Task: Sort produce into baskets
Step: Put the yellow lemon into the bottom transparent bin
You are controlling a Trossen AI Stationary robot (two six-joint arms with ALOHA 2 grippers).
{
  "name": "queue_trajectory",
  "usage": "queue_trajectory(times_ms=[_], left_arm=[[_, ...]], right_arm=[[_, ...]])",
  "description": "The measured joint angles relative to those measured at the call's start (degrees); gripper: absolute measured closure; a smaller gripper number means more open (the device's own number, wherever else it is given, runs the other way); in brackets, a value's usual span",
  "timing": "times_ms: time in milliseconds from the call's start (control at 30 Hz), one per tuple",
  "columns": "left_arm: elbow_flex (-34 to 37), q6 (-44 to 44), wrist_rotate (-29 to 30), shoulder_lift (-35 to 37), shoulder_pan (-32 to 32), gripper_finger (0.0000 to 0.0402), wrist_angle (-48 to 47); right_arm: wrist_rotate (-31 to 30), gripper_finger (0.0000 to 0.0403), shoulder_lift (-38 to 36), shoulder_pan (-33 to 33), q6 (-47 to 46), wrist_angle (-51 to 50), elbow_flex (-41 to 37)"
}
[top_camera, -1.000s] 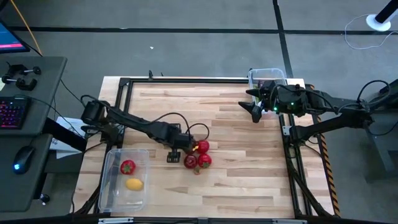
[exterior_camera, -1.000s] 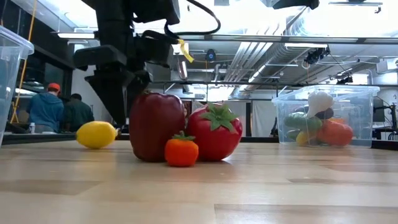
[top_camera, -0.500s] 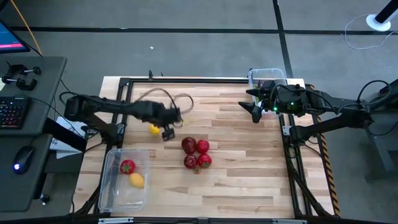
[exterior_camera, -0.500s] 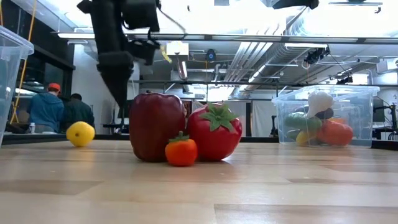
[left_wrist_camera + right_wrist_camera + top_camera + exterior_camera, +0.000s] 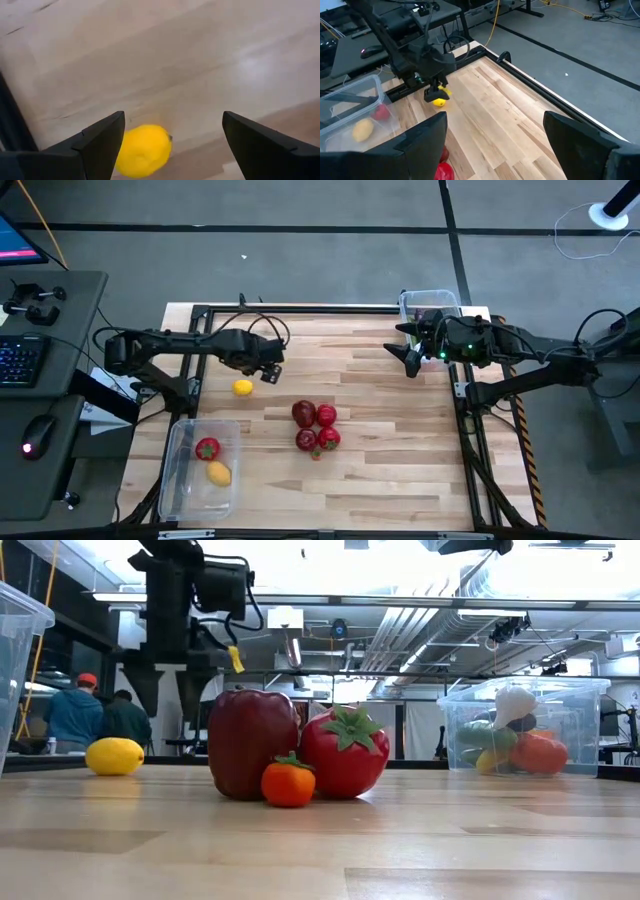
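A yellow lemon (image 5: 243,387) lies on the wooden table left of centre; it also shows in the left wrist view (image 5: 142,150). My left gripper (image 5: 268,370) hangs open just above and beside it, touching nothing. Several red toy fruits (image 5: 315,426) and a small orange one (image 5: 288,783) stand bunched at mid-table. The left clear bin (image 5: 182,480) holds a red fruit (image 5: 206,448) and a lemon (image 5: 217,473). My right gripper (image 5: 410,360) waits open by the right clear bin (image 5: 430,302), which holds several pieces (image 5: 515,740).
A black frame (image 5: 300,309) runs round the table's edges. Bare wood lies between the red bunch and the right bin and along the near edge. People stand in the room behind the table (image 5: 95,715). A desk with a keyboard and mouse stands left of the table (image 5: 30,370).
My left gripper has swung from beside the red bunch toward the table's far edge and a little left, staying open. The lemon on the table has rolled a little toward the left edge. The red bunch has stayed put.
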State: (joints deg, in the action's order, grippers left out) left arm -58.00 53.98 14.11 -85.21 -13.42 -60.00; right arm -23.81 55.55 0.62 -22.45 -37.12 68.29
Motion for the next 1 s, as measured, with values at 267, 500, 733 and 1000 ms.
queue_trajectory(times_ms=[267, 500, 733, 1000], left_arm=[[0.01, -27.73, -1.55, 0.0, 1.62, 0.0078, -1.04], [3.43, -39.12, -7.99, 0.0, -1.13, 0.0078, -2.17], [7.49, -41.03, -9.44, 0.0, -2.8, 0.0078, -1.4], [11.15, -41.7, -10.92, 0.0, -3.47, 0.0078, 1.81]], right_arm=[[0.0, 0.0079, 0.0, 0.0, 0.58, 0.0, 0.0], [0.35, 0.0079, 0.0, 0.0, -0.37, -0.57, 0.0], [0.35, 0.0079, 0.02, 0.0, -1.08, -0.76, 0.0], [-0.15, 0.0079, 0.02, 0.0, -1.11, -0.79, 0.0]])
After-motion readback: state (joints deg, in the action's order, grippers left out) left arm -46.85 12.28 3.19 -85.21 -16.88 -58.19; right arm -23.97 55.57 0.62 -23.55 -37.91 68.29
